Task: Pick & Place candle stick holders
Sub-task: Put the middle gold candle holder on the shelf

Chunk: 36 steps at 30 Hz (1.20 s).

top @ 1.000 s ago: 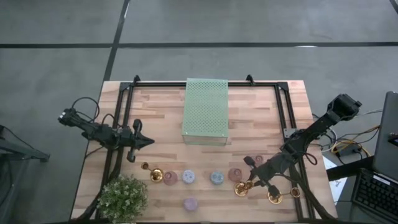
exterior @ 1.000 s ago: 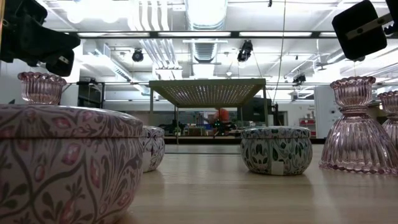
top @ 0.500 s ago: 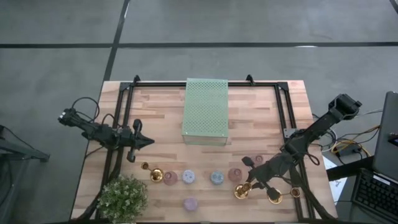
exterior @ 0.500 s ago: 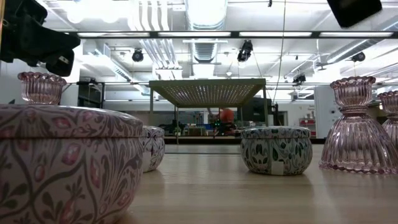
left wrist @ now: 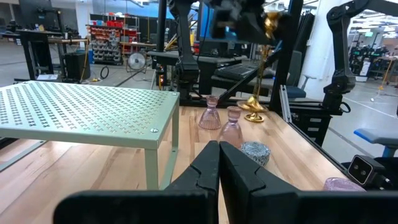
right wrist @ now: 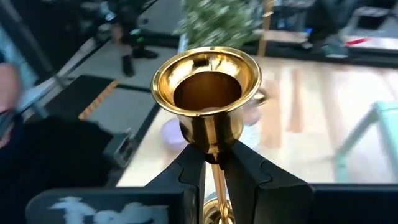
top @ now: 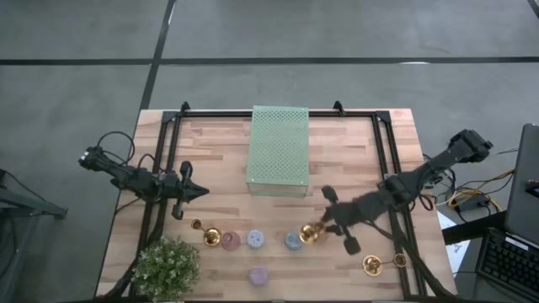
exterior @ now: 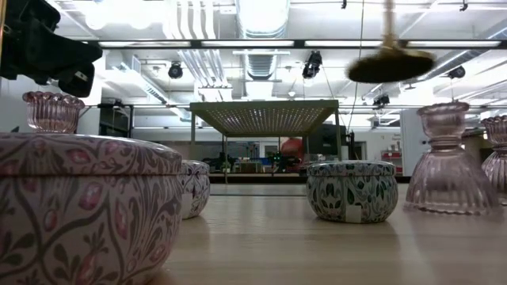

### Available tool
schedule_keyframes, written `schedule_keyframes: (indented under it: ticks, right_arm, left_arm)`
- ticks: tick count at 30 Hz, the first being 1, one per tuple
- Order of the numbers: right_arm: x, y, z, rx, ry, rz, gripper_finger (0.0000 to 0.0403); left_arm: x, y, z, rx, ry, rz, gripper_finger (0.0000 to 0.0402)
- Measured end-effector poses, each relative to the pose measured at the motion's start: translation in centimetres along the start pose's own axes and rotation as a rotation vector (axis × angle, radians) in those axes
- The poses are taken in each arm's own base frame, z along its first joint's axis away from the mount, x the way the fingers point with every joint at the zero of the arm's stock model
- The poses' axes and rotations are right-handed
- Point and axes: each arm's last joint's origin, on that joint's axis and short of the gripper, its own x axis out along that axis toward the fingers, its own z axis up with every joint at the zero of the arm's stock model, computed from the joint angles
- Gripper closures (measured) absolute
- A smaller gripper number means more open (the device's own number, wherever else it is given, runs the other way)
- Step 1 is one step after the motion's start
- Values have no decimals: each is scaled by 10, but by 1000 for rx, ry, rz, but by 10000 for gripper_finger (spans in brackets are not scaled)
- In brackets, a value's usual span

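On the left side of the table, the left gripper (top: pixel 202 192) hangs idle beside the frame rail, its fingers pressed together on nothing, as the left wrist view shows. Just near of it stands a gold holder (top: pixel 196 225), then a row of squat pastel holders (top: pixel 242 241) running toward the middle, with one lilac holder (top: pixel 258 275) nearer the front edge. The pale green perforated block (top: pixel 278 150) sits behind them at the table's centre.

Further right, the right gripper (top: pixel 327 228) is over the right end of that row, clamped on the thin stem of a gold candle stick holder (right wrist: pixel 207 93). The right wrist view shows the fingers pinching just below the cup, so the holder's long axis runs across the gripper. In the low view its round base (exterior: pixel 390 63) floats well above the wood, clear of the pink glass holders (exterior: pixel 442 158).

At the far right, one more gold holder stands near the front corner. The right arm is plainly the nearer one for it, while the gold holder on the left falls to the left arm. Where the carried holder is to be set down cannot be told.
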Motion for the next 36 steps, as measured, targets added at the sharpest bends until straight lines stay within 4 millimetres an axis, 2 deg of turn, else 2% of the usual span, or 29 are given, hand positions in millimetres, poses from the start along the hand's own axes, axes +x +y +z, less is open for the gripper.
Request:
schedule_keyframes:
  ticks: [11, 21, 28, 36]
  right_arm:
    - [-13, -57, 46, 51, -92, -209, 365]
    - [-40, -133, 73, 118, -149, -489, 365]
    - [-56, -189, 81, 179, -162, -600, 364]
    - [-55, -252, 73, 281, -118, -667, 364]
  left_arm:
    - [0, 0, 0, 0, 0, 0, 390]
    - [0, 0, 0, 0, 0, 0, 390]
    - [0, 0, 0, 0, 0, 0, 390]
    - [0, 0, 0, 0, 0, 0, 390]
